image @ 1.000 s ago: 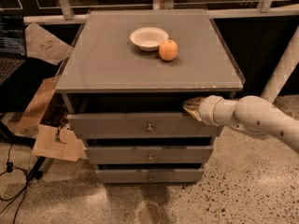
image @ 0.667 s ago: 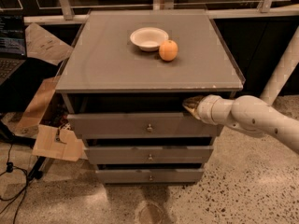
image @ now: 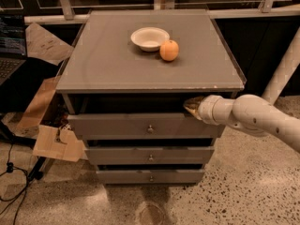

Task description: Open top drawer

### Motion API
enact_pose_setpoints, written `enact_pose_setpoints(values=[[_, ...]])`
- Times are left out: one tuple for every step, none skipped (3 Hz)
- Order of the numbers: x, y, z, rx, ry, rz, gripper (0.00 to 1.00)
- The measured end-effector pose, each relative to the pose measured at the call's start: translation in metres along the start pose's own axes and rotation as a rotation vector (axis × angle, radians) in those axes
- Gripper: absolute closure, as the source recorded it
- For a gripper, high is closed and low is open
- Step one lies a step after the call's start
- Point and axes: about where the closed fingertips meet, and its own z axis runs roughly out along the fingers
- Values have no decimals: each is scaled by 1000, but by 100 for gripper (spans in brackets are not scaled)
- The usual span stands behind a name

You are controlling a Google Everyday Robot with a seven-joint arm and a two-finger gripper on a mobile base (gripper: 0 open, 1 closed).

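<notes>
Camera view: the top drawer [image: 122, 124] sits directly under the front edge of the grey table [image: 117, 69], its round knob [image: 150, 129] at the centre of its face. A dark gap shows above its top edge. The gripper [image: 191, 106] is at the right end of that gap, just below the table's front right corner, on the white arm [image: 253, 116]. How far it is open cannot be told. A white bowl [image: 150, 38] and an orange [image: 169, 50] lie near the middle of the table top, just beside each other.
</notes>
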Motion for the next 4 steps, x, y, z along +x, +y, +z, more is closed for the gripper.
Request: enact_pose_setpoints(values=[[2,0,-1,-9,13,5,100],[-1,4,-1,-25,22,5,100],[3,7,-3,-50,40,16,100],[3,7,-3,-50,40,16,100]])
